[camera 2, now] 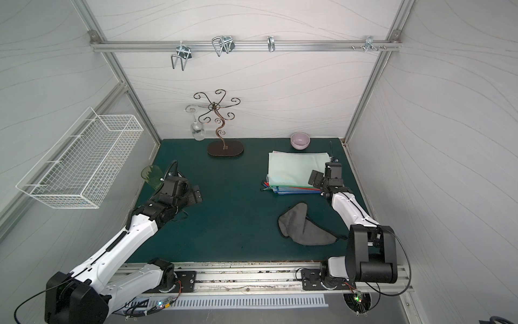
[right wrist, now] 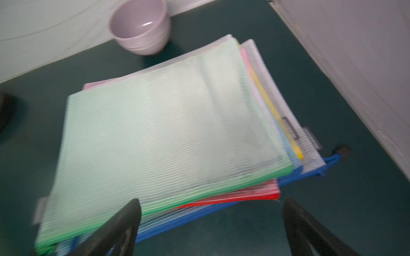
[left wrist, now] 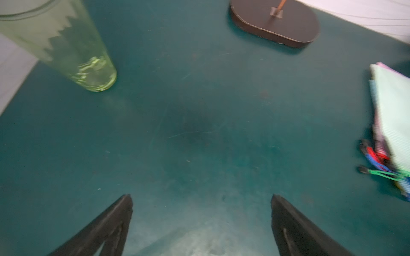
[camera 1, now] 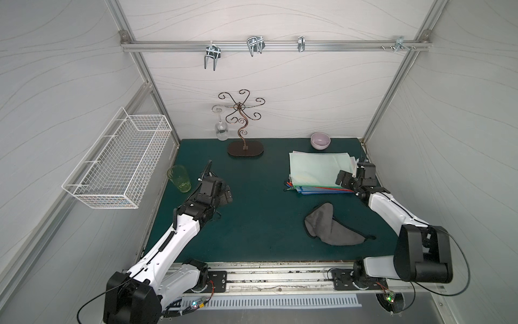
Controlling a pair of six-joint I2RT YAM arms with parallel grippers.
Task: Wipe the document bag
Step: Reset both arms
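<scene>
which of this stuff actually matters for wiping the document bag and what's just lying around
For the job:
stack of document bags, green one on top
grey cloth, lying loose, not held

Just lying about:
green cup
pink bowl
metal stand with a wine glass hanging from it
wire basket
</scene>
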